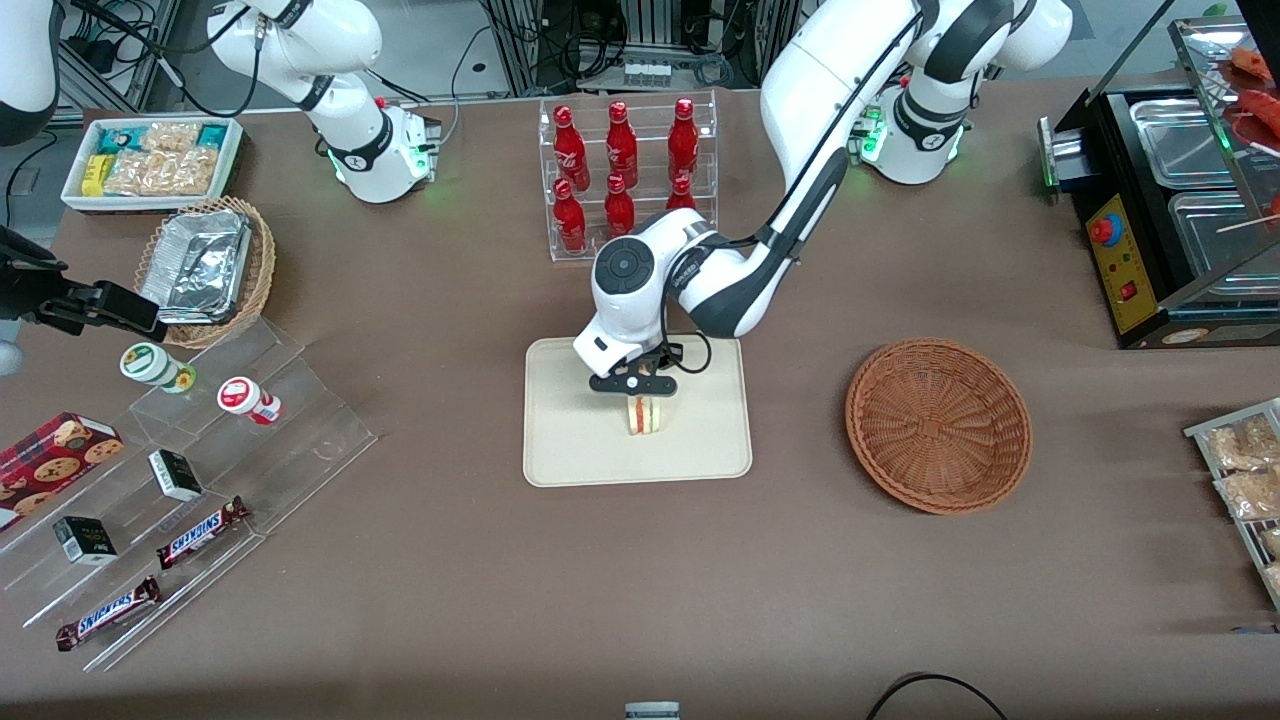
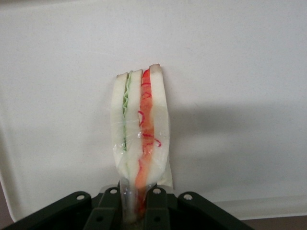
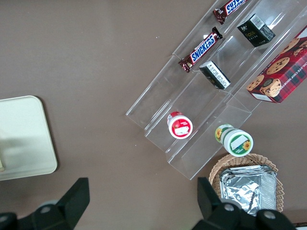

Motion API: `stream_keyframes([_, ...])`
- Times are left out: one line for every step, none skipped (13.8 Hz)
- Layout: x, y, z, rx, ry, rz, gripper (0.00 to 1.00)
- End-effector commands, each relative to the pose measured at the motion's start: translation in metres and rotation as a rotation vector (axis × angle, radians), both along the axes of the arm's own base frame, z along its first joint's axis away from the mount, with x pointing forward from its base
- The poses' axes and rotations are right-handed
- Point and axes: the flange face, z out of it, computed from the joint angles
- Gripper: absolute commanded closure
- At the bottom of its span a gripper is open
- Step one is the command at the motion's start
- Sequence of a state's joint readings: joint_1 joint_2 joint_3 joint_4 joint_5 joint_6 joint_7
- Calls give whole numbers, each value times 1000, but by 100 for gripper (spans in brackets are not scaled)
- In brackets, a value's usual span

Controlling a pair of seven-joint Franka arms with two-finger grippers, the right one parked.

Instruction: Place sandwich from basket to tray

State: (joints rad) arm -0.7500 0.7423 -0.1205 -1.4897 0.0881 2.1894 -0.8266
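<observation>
Over the tray, the gripper pinches the sandwich; the wrist view best reveals its green and red layers.

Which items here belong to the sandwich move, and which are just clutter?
In play: sandwich, held by the pincer over the tray; basket.
Clutter: red bottles, Snickers bars, foil trays, cookie box.
</observation>
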Motion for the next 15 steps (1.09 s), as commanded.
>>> stream_keyframes([0, -2, -2, 9, -14, -18, 16])
stream_keyframes([1, -2, -2, 7, -12, -13, 0])
stream_keyframes([2, -3, 1, 3, -13, -5, 0])
stream_keyframes([3, -3, 8, -5, -18, 7, 0])
stream_keyframes([9, -4, 22, -23, -34, 17, 0])
stream_keyframes([17, -3, 44, -44, -56, 25, 0])
stream_keyframes([20, -2, 65, -65, -76, 38, 0])
stream_keyframes([23, -1, 86, -84, -100, 63, 0])
stream_keyframes([28, 4, 112, -107, -125, 99, 0])
stream_keyframes([43, 22, 133, -118, -146, 142, 0])
stream_keyframes([48, 33, 156, -119, -154, 161, 0])
stream_keyframes([56, 51, 177, -107, -151, 185, 0])
stream_keyframes([64, 75, 203, -95, -149, 213, 0])
stream_keyframes([73, 99, 224, -84, -140, 246, 0])
stream_keyframes([76, 118, 243, -77, -132, 271, 0])
